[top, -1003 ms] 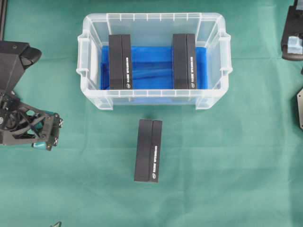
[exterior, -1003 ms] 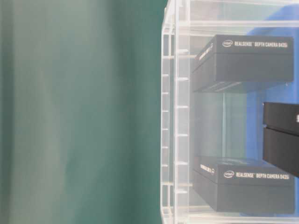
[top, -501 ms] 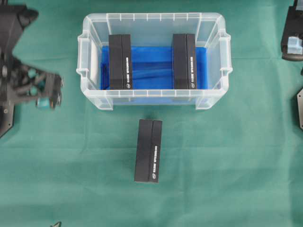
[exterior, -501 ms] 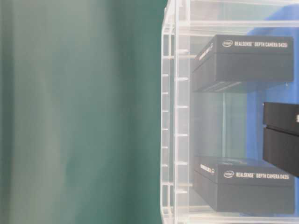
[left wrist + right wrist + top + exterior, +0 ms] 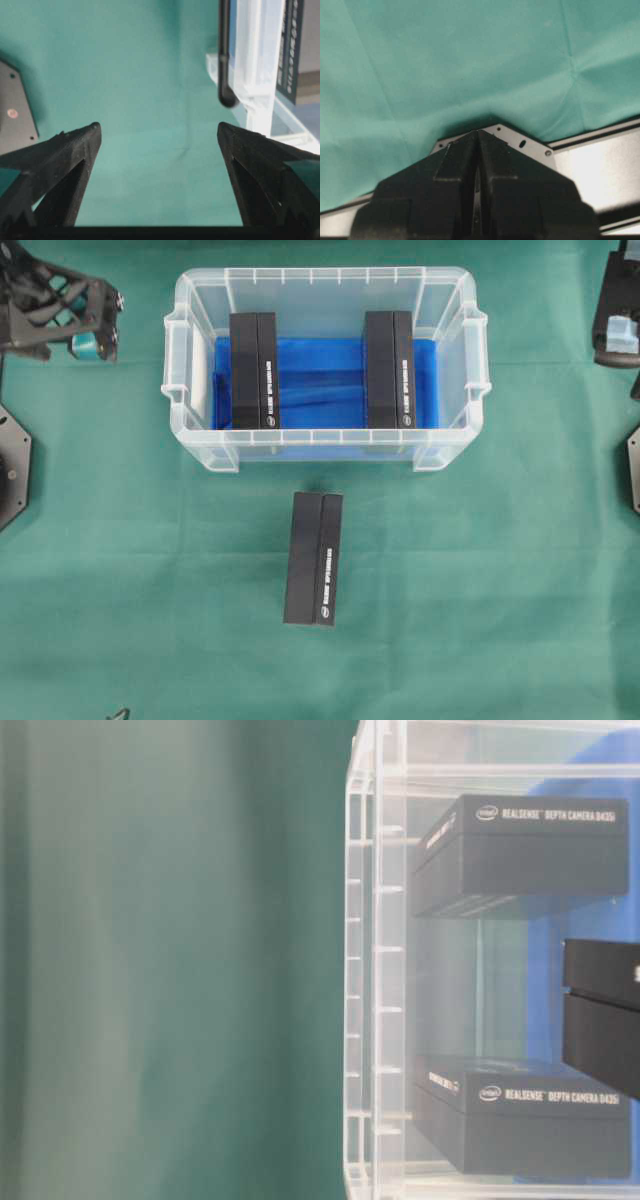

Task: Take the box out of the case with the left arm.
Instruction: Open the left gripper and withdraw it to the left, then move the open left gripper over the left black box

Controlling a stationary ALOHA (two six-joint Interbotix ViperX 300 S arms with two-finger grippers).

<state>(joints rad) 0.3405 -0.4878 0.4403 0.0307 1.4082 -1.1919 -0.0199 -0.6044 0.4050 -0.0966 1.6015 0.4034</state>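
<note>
1. Overhead: the left gripper sits at the upper left, jaws spread wide, holding nothing. Two black boxes stand in the case; the left box is nearer. It should go up over the rim first.
2. Table-level: the boxes stand near the clear wall.
3. Left wrist: open green table below; rim on the right.
4. Right wrist: right gripper jaws pressed together.

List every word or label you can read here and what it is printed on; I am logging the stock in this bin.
"REALSENSE DEPTH CAMERA D435i", after a small oval logo too blurred to read: upper black box in the case.
"REALSENSE DEPTH CAMERA D435i", same logo: lower black box.
White print on the end faces of both boxes: too small to read.
White print on the black box on the cloth: too small to read.
</note>
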